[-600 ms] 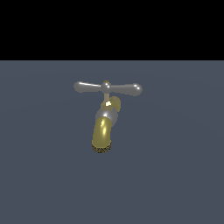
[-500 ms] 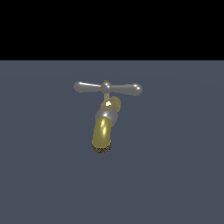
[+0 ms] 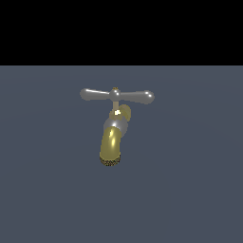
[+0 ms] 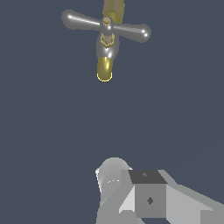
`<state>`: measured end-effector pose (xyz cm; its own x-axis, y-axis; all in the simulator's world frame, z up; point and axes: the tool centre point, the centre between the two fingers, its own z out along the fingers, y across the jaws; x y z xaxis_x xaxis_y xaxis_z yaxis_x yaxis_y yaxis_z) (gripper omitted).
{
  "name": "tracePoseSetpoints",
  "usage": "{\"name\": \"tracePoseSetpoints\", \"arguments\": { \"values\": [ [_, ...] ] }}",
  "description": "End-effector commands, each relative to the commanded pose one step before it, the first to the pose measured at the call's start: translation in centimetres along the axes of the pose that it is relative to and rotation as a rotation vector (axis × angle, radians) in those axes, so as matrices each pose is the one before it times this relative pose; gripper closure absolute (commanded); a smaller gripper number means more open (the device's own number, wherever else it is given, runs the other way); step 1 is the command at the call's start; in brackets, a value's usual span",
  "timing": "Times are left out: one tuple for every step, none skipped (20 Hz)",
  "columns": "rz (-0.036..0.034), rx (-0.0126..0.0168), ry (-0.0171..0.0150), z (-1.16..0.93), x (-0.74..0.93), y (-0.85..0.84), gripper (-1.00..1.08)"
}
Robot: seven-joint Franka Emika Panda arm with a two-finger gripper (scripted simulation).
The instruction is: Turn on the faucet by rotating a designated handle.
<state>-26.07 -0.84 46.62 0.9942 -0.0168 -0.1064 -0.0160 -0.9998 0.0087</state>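
The faucet [image 3: 113, 137] is a small brass-gold tap standing on the dark grey floor, with its spout curving down to a dark speckled tip. The handle [image 3: 116, 95] is a slim silver crossbar with rounded ends and a small brass centre knob, lying level on top. In the wrist view the faucet [image 4: 106, 65] and the handle [image 4: 106, 27] are well ahead of my gripper [image 4: 131, 181], with open floor between them. Only grey parts of the gripper show at the frame edge, and the frames do not show how its jaws stand. The gripper is not in the exterior view.
A flat dark grey floor [image 3: 190, 190] surrounds the faucet on all sides. A black background lies beyond its far edge.
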Motion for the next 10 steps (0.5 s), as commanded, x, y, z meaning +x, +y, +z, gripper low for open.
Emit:
{"name": "tracePoseSetpoints", "arguments": {
  "values": [
    [0.00094,-0.00054,-0.00015,-0.005,0.008,0.013,1.08],
    [0.00062,0.00074,0.00017,0.002,0.03,-0.019,1.08],
    [0.00196,0.00097,-0.00005,0.007,0.056,-0.01,1.08],
    [0.003,0.0014,-0.00012,0.011,0.086,-0.017,1.08],
    [0.00401,0.00204,-0.0001,0.015,0.117,-0.024,1.08],
    [0.00484,0.00265,-0.00005,0.019,0.147,-0.04,1.08],
    [0.0058,0.00327,-0.00004,0.023,0.176,-0.05,1.08],
    [0.00666,0.00378,-0.00006,0.028,0.203,-0.061,1.08],
    [0.00755,0.00423,-0.00011,0.033,0.228,-0.071,1.08],
    [0.00844,0.0046,-0.00021,0.038,0.252,-0.079,1.08]
  ]
}}
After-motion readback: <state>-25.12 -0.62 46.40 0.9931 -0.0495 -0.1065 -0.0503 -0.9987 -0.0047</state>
